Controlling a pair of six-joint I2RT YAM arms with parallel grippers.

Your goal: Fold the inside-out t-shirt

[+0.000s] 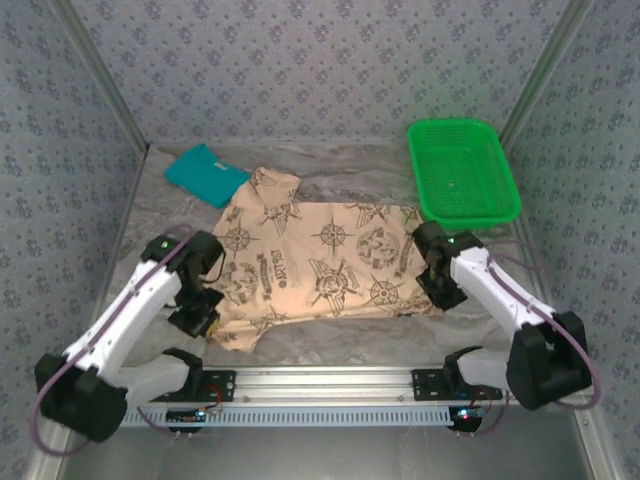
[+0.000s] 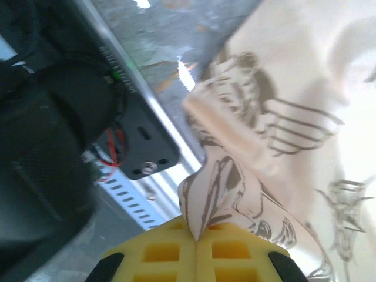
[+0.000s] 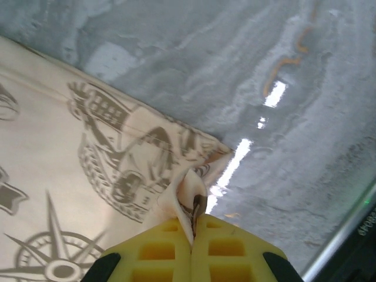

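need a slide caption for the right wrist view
Right gripper shut on a corner of the compass-print t-shirt, pinched just above the grey table.

Inside-out t-shirt (image 1: 320, 265) lying as soft matt cloth, faintly creasing, dark prints sitting flat. Tabletop (image 3: 282, 59) gleaming, smooth grey marbled sheet catching glare. Green basket (image 1: 468, 217) looking glossy perforated plastic. Teal shirt (image 1: 205, 173) reading matt cloth. Rail (image 1: 320, 385) shining as ribbed metal.
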